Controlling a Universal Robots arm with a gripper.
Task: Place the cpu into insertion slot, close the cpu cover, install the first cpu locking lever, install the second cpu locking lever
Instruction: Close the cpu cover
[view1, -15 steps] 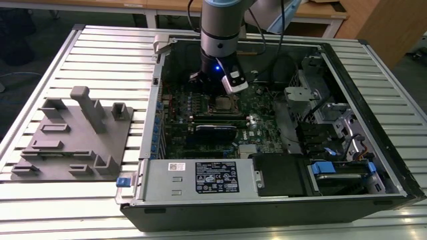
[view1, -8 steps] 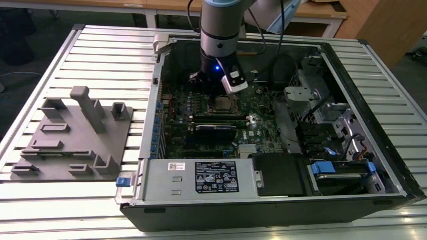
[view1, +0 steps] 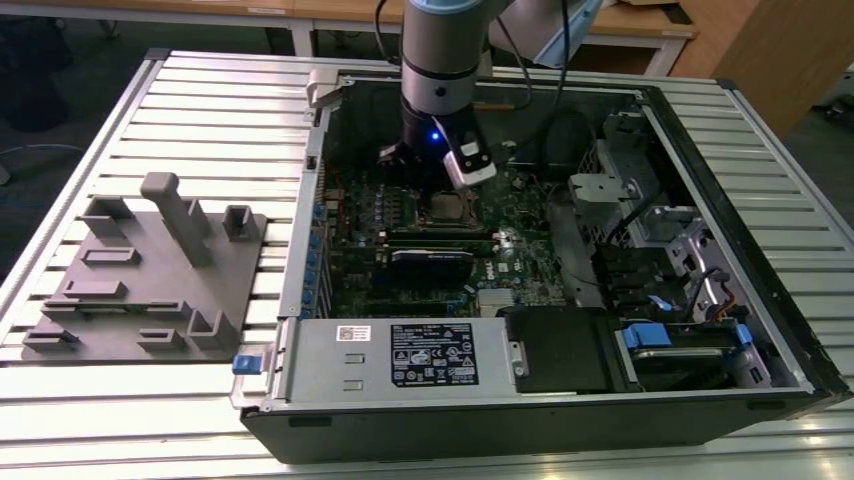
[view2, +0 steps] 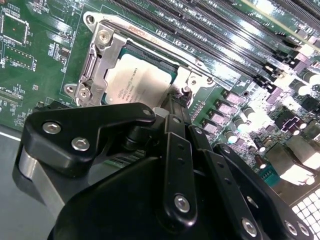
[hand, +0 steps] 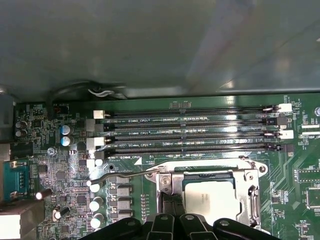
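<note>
The cpu (view2: 135, 82) (hand: 210, 202) lies flat in the insertion slot (view1: 447, 207) on the green board, silver top up. The cpu cover (view2: 102, 55) (hand: 167, 187) is down around it as a silvery frame. A thin wire locking lever (hand: 125, 175) sticks out sideways from the socket's corner over the board. My gripper (view2: 175, 105) (hand: 171, 207) (view1: 445, 195) points down at the socket's edge beside the cpu, fingers together, tip touching or just above the frame. I cannot tell whether anything is pinched.
Long black memory slots (hand: 190, 132) run just in front of the socket. The open computer case (view1: 694, 150) walls in the board, with the power supply (view1: 400, 355) in front and drive cages (view1: 667, 250) at the exterior view's right. A grey fixture plate (view1: 147, 270) lies on the slatted table.
</note>
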